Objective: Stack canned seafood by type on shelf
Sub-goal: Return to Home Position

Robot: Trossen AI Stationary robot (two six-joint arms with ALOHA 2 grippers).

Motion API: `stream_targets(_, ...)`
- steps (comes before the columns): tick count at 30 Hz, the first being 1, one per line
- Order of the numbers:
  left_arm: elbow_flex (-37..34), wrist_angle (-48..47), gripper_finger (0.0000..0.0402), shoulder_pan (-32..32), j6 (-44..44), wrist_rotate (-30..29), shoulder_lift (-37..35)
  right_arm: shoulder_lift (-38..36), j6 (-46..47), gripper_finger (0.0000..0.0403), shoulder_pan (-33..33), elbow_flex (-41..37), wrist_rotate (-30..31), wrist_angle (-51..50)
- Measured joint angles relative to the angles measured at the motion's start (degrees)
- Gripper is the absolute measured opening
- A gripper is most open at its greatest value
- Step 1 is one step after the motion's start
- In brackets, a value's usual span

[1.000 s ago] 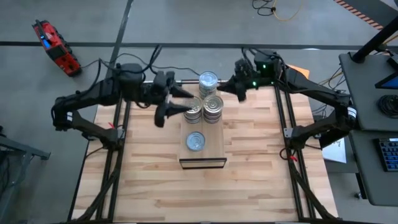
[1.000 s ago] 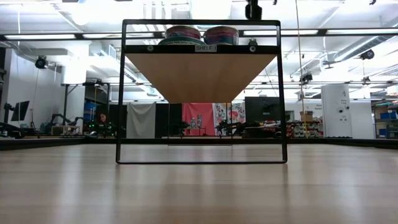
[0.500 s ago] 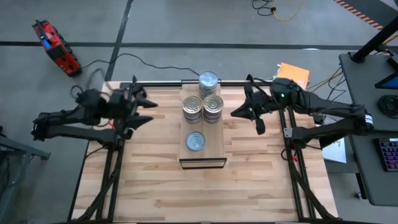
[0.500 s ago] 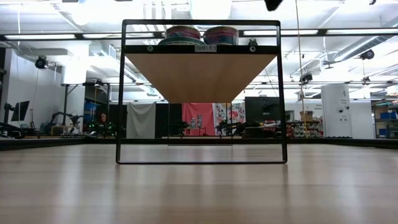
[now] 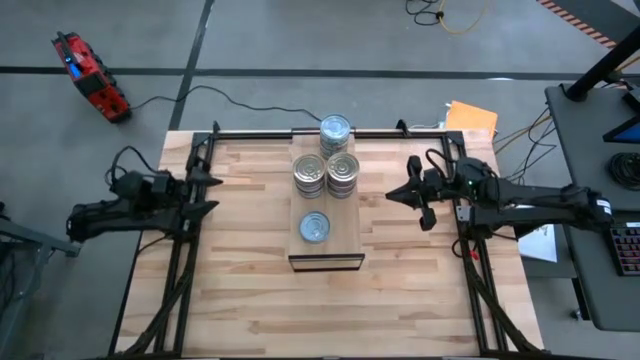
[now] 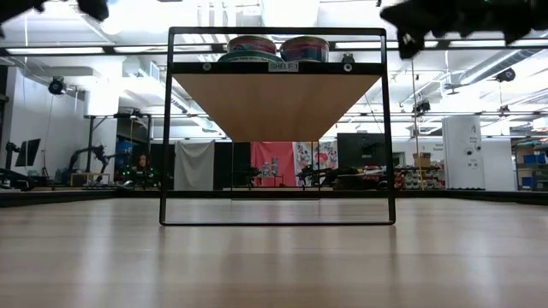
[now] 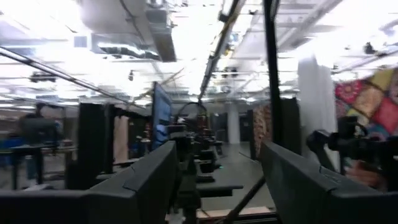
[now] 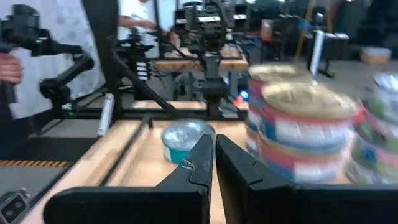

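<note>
The canned seafood stands on the shelf (image 5: 346,243), a pale plank raised on a dark frame (image 6: 278,128). Two stacks (image 5: 310,176) (image 5: 343,172) stand side by side. A third stack (image 5: 335,130) is at the far end. One blue-topped tin (image 5: 315,228) stands alone nearer the front. My left gripper (image 5: 213,192) hovers open over the table's left edge with nothing between its fingers (image 7: 146,180). My right gripper (image 5: 391,193) is shut and empty, right of the shelf, pointing at the tins (image 8: 308,127).
Dark frame rails run along the table's left (image 5: 190,230) and right (image 5: 458,225) sides under the arms. Bare tabletop (image 5: 320,310) lies in front of the shelf. In the right wrist view, a person's hand (image 8: 9,62) holds a device beyond the table.
Both arms have drawn away from the stacks and sunk. My left gripper has swung from beside the tins to the table's left edge, staying open. My right gripper has moved from the far right of the shelf toward the near and right side, rolling as it went. The tins have not moved.
</note>
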Motion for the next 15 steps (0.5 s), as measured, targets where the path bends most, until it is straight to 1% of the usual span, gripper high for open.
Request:
stream_targets(3,-5.53,1.59,0.0217,0.00,0.05,-1.64,-6.74,-3.66,2.85,0.0011,0.00,-4.03,3.46,-0.23)
stream_targets(5,-8.64,2.70,0.0217,0.00,-0.18,-1.71,-10.81,-6.57,3.70,0.0011,0.00,-6.34,4.68,-0.22)
stream_targets(8,-12.31,6.75,0.0217,0.00,0.20,-1.72,-10.85,-10.93,3.67,0.0011,0.00,-9.06,4.69,0.05)
stream_targets(10,-13.36,8.55,0.0217,-0.05,0.52,-3.22,-9.71,-14.15,3.27,0.0011,0.00,-10.96,4.65,0.21)
stream_targets(13,-15.31,7.93,0.0217,0.00,0.23,-4.95,-9.65,-19.75,2.30,0.0011,0.00,-14.07,4.56,0.25)
stream_targets(15,-16.13,7.94,0.0217,-0.01,0.08,-4.99,-9.90,-23.66,1.86,0.0011,0.00,-16.16,4.15,0.23)
